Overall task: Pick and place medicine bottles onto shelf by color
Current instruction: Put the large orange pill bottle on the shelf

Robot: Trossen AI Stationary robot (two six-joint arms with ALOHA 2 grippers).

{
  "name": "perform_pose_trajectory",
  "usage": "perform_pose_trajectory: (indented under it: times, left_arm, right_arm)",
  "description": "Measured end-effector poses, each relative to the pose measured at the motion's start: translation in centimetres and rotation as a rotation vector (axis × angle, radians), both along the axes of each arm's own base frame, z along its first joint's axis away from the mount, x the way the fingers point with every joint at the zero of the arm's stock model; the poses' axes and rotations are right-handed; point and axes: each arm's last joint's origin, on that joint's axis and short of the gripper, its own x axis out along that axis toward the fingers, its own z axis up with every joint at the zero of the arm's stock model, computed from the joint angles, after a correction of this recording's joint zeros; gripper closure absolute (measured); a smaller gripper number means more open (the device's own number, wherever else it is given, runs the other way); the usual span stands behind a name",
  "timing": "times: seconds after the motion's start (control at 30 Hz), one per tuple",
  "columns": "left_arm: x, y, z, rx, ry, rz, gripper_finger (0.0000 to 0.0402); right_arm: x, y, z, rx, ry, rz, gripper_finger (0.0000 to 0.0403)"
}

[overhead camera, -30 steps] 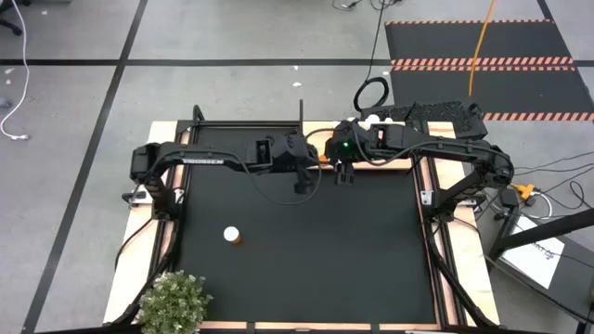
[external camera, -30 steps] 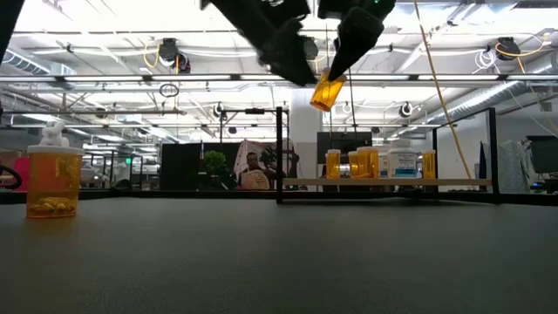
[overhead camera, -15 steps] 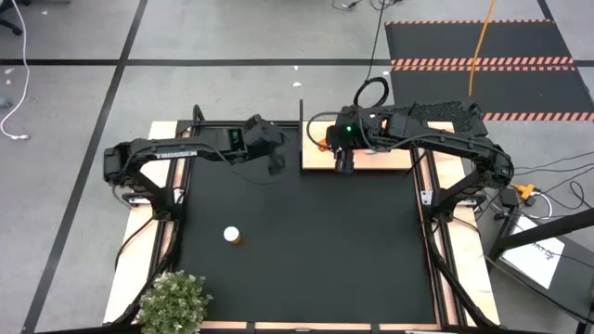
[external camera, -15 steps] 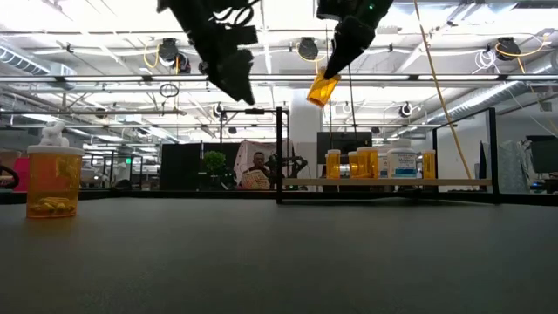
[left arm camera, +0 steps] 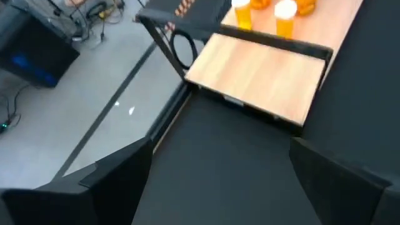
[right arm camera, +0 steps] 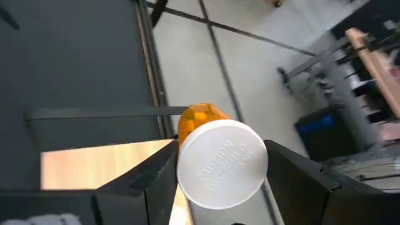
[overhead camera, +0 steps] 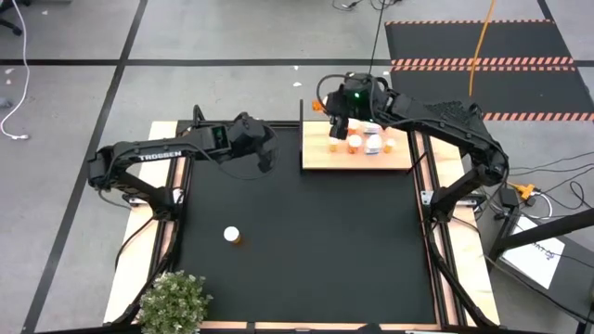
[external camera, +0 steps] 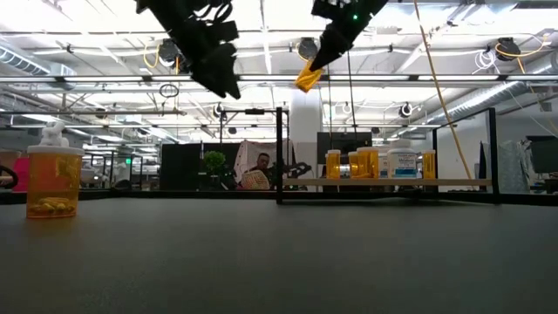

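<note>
Orange bottle (right arm camera: 215,156) in right tool (right arm camera: 212,164)

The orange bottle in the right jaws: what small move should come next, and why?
Probably lower it onto the free near-left part of the shelf. The right gripper holds the orange bottle tilted, high above the board, and the other orange bottles already stand in a row there.

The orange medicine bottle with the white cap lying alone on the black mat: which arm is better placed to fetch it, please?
Left, probably: the left gripper is open and empty, while the right gripper holds another orange bottle over the light-wood shelf. The lone bottle lies on the left arm's side.
</note>
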Motion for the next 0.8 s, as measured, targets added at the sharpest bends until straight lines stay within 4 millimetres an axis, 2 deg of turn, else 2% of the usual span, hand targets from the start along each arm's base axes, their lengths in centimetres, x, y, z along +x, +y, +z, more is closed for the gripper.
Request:
perform_pose_trajectory:
  times: [0.17,0.5,0.8]
  left_arm:
    - [0.1,0.0,0.2,0.004,-0.015,-0.001,0.0025]
    - [0.1,0.0,0.2,0.005,-0.016,-0.001,0.0025]
    - [0.1,0.0,0.2,0.006,-0.016,-0.002,0.0025]
  right_arm:
    - [0.9,-0.4,-1.2,0.034,0.036,0.011,0.0190]
    - [3.6,-1.9,-6.2,0.159,0.205,0.006,0.0190]
    - [5.9,-6.6,-4.3,0.099,0.274,0.015,0.0190]
